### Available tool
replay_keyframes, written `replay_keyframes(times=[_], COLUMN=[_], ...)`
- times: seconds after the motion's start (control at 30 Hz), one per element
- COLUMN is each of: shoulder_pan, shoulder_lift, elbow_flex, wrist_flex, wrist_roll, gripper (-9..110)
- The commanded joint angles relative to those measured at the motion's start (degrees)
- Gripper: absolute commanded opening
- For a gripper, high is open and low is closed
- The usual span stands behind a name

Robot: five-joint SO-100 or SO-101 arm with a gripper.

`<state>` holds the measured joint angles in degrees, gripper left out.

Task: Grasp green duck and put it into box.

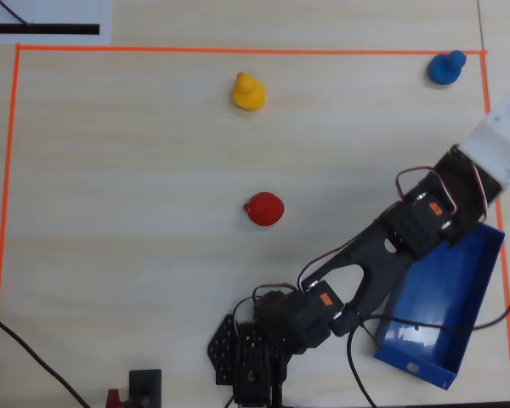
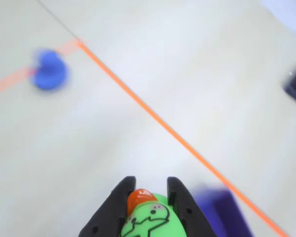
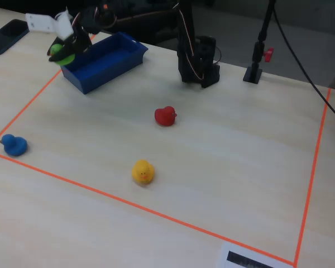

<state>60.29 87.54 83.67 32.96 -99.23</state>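
Observation:
My gripper is shut on the green duck, whose orange beak shows between the black fingers. In the fixed view the gripper holds the green duck in the air just beyond the left end of the blue box. In the overhead view the duck and jaws are hidden under the white wrist mount, which is past the upper end of the box, near the orange tape line. A blurred corner of the box shows in the wrist view.
A blue duck sits in the taped corner. A yellow duck and a red duck sit mid-table. Orange tape frames the area. The arm base and cables stand at the table's edge.

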Motion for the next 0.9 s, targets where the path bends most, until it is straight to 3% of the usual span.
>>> replay_keyframes(times=[0.0, 0.13, 0.37, 0.87], shoulder_pan=[10.37, 16.26, 15.29, 13.27], shoulder_lift=[5.19, 6.86, 7.29, -2.64], elbow_flex=[3.78, 10.63, 14.15, 18.37], wrist_flex=[4.83, 5.62, 6.42, -10.63], wrist_roll=[-3.43, -6.5, -4.92, -6.59], gripper=[0, 0, 0, 0])
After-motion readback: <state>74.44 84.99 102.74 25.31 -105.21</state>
